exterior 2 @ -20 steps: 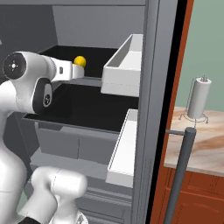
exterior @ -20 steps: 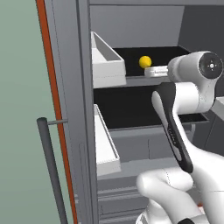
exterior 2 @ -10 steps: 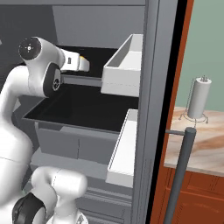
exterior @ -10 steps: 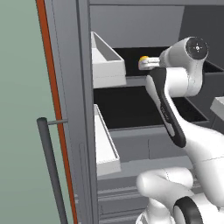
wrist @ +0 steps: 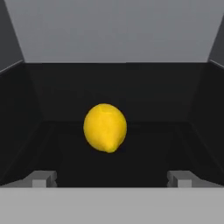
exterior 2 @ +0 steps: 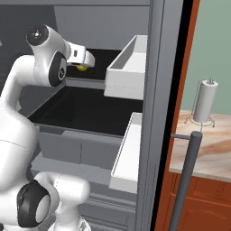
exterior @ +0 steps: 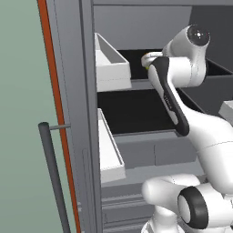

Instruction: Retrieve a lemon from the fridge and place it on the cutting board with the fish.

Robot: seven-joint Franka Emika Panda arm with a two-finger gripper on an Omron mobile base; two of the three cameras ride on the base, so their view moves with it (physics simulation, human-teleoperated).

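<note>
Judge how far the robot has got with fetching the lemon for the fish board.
Done: the fridge stands open and the arm has reached onto the upper black shelf. In hand: the gripper faces the lemon, its fingers spread wide either side, the fruit sitting on the shelf beyond the tips, not gripped. Left: close on the lemon, lift it out and carry it to the cutting board.
</note>
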